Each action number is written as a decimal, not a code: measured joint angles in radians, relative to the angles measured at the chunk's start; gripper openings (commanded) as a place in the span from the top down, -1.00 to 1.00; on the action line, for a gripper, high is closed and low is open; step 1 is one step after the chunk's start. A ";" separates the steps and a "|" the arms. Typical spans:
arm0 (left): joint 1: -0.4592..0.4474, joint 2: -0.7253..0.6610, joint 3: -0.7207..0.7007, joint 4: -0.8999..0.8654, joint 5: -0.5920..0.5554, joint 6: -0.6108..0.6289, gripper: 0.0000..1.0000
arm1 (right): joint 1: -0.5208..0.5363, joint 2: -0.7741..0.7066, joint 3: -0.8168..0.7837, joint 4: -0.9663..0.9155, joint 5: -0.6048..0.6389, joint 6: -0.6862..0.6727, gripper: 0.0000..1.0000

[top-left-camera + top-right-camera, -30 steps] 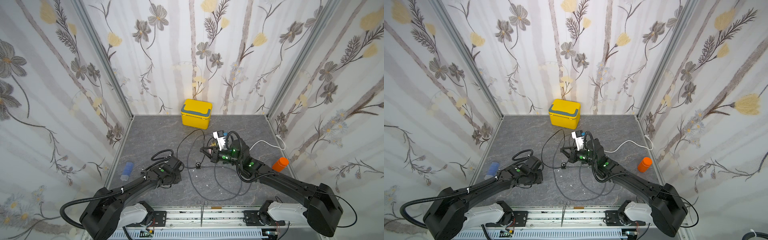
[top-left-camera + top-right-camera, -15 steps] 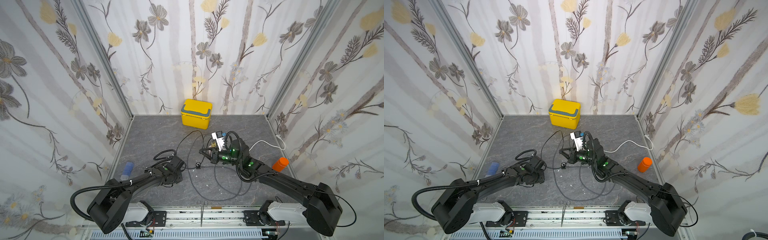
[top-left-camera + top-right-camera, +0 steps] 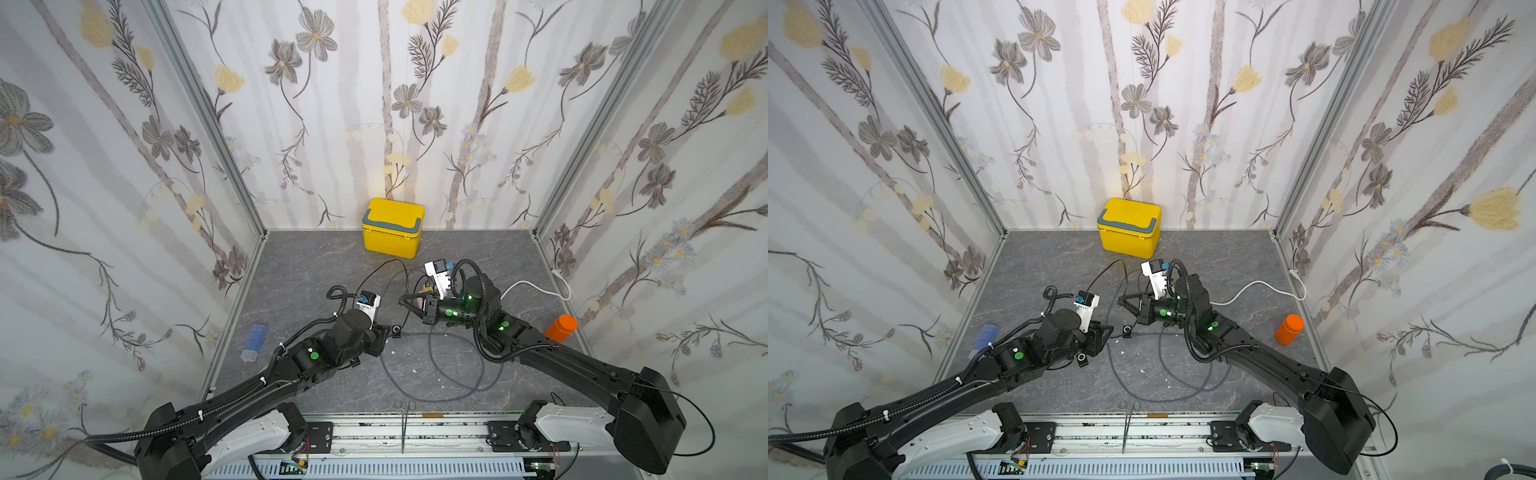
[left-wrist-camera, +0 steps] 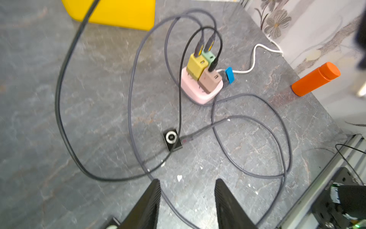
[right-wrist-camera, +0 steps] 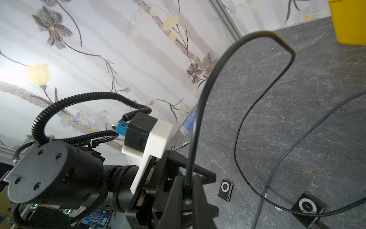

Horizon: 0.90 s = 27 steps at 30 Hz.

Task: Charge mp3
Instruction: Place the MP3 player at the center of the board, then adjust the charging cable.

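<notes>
Clamping a black cable (image 5: 199, 111), the right end effector (image 5: 187, 179) has its jaws together on it, low in the centre of the right wrist frame. The left end effector (image 4: 187, 182) holds nothing, jaws apart, at the bottom centre of the left wrist frame above the bench (image 4: 59, 158). The mp3 (image 4: 172, 138) lies flat on the bench just beyond those fingers, mid-frame, with a grey cable's (image 4: 206, 128) plug at its edge. Farther up, a pink power strip (image 4: 200, 95) carries three chargers. An orange bottle (image 4: 315, 79) is at the right.
</notes>
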 measured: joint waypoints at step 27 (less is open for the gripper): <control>-0.090 -0.032 0.027 0.252 -0.014 0.406 0.27 | -0.006 0.017 0.028 -0.080 -0.074 0.010 1.00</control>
